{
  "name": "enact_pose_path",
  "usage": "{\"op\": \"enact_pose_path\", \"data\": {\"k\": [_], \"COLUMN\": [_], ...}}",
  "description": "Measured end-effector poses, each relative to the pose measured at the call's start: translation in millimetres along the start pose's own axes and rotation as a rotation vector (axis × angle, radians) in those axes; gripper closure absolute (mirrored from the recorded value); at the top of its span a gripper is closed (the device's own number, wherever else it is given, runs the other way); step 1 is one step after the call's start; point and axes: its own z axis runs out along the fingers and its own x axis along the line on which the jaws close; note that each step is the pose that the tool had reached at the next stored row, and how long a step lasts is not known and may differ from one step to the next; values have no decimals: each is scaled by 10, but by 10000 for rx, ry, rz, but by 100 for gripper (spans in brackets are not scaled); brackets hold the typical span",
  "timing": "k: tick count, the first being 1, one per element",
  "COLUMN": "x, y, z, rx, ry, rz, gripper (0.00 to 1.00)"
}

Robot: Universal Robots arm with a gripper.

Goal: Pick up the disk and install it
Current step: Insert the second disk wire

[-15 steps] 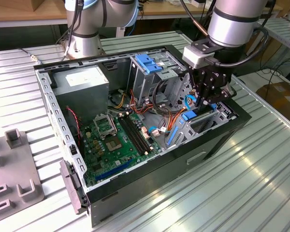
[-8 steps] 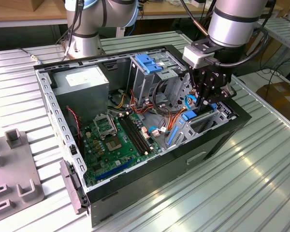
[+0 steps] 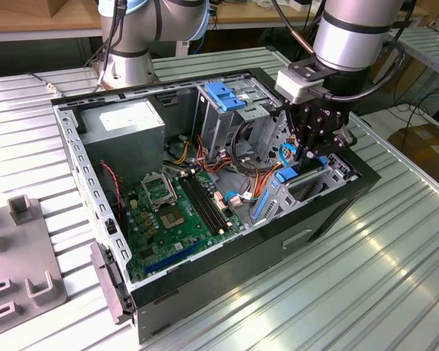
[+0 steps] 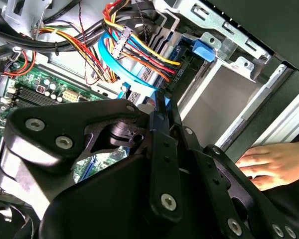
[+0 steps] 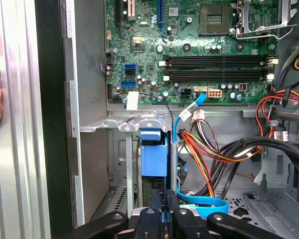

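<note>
Looking into an open computer case (image 3: 329,212) lying on its side on a ribbed metal table (image 3: 380,292), the exterior view puts the grey case wall nearest, then the green circuit board (image 3: 179,212) on the case floor, then the drive bays along the exterior view's right.

The black gripper (image 3: 307,150) of the robot arm (image 3: 355,33) hangs straight down over those bays. In the first wrist view its fingers (image 5: 156,211) stand close together, pinching the narrow edge of the disk (image 5: 153,157), whose blue frame stands on edge. The disk sits upright in a slot of the metal bay (image 5: 124,124), partly down inside it, beside the case's side wall. In the second wrist view the blue frame edge (image 4: 162,102) shows just beyond the fingertips.

A bundle of red, orange, yellow and black wires (image 5: 214,149) and a flat blue cable (image 5: 204,204) lie just beside the disk.

A person's hand (image 4: 271,164) rests on the table beside the case.

Farther back stand an upright metal cage with a blue top (image 3: 230,99) and a grey power supply (image 3: 124,128).
</note>
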Motion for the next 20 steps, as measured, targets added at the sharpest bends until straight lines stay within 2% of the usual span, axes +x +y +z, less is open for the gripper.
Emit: {"op": "enact_pose_path", "data": {"k": [6, 20], "x": [-1, -9], "y": [-6, 3], "z": [3, 80], "rx": [19, 22], "ry": [-20, -46], "rz": [-182, -221], "gripper": [84, 84]}}
